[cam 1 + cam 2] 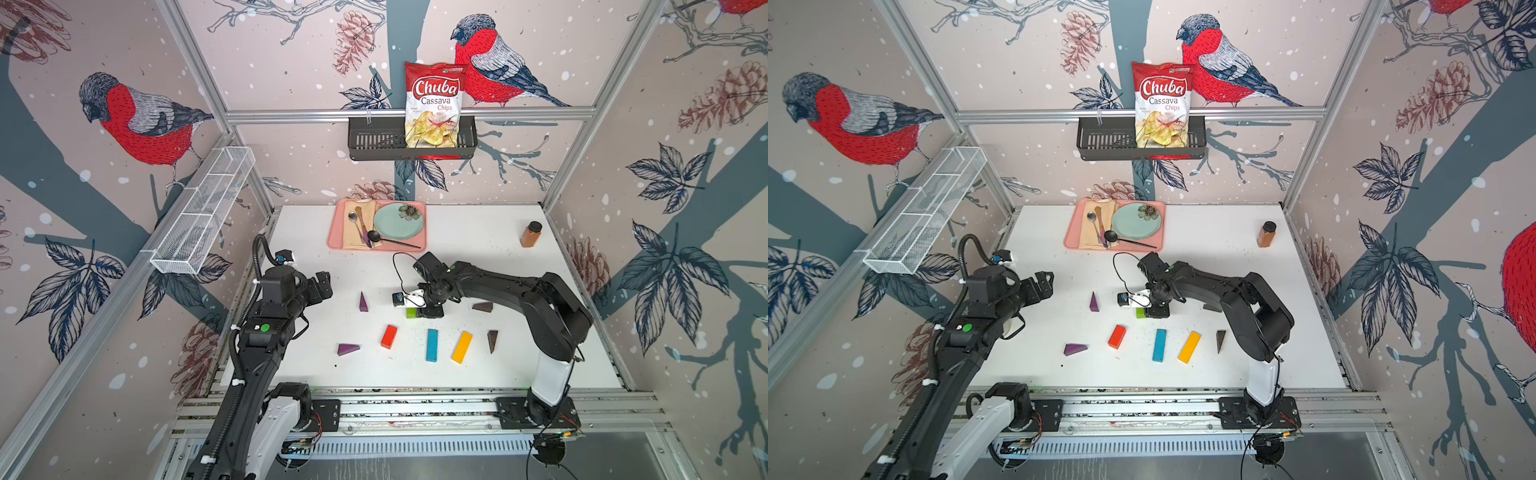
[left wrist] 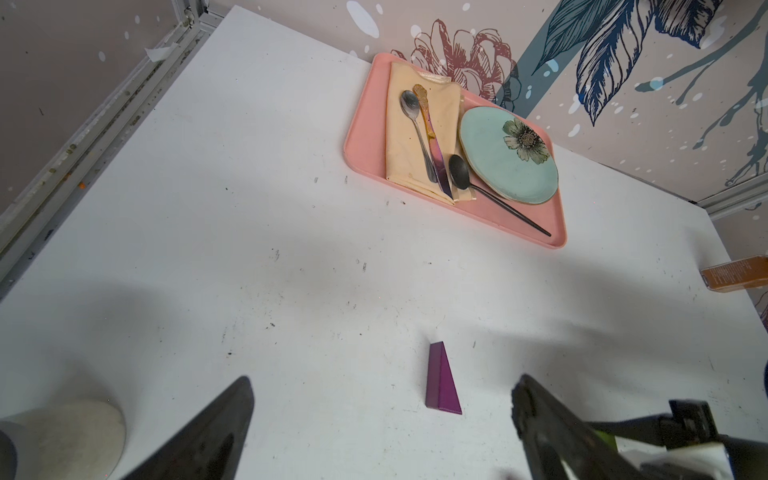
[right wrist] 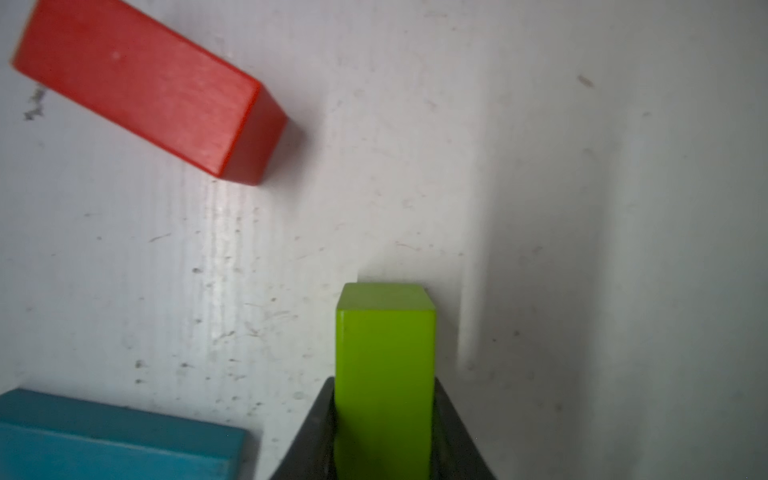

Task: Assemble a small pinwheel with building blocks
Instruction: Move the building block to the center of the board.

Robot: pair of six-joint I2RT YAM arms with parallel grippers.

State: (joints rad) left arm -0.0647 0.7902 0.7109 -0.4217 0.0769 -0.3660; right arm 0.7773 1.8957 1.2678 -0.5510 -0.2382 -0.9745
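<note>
The green brick (image 1: 411, 313), at mid-frame in both top views, looks light, stiff and smooth-painted, so a pinch across its long flat sides should hold; the right gripper (image 3: 384, 388) is clamped on it that way. The left gripper (image 2: 382, 386) hangs spread wide and empty at mid-left, near a purple wedge (image 1: 363, 302). The red brick (image 1: 389, 336) and blue bar (image 1: 432, 345) lie loose just below, close enough to get nudged; the tray (image 1: 336, 243) sits well apart above.
</note>
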